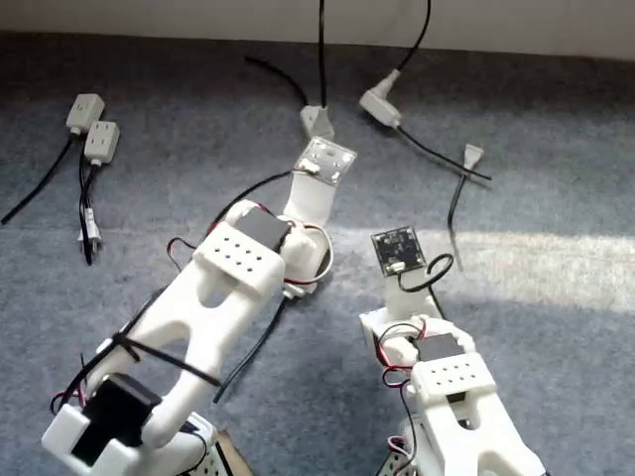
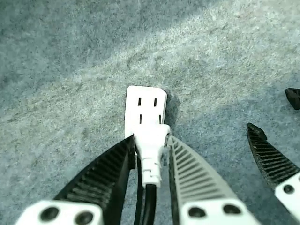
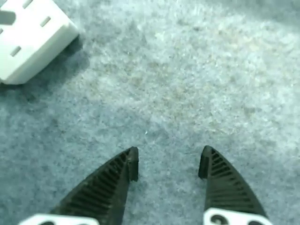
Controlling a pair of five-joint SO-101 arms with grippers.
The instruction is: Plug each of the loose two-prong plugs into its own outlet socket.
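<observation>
High camera looks down over the carpet (image 1: pixel 556 327); wrist cameras face it closely past their jaws (left's glimpses right's)

Soft daylight, bright band, faint shadows

The table (image 1: pixel 556 377) is covered with grey, felt-like carpet. A pale strip (image 1: pixel 149 15) is seen along its far edge, and a band of light (image 1: pixel 566 263) is cast across it.
</observation>
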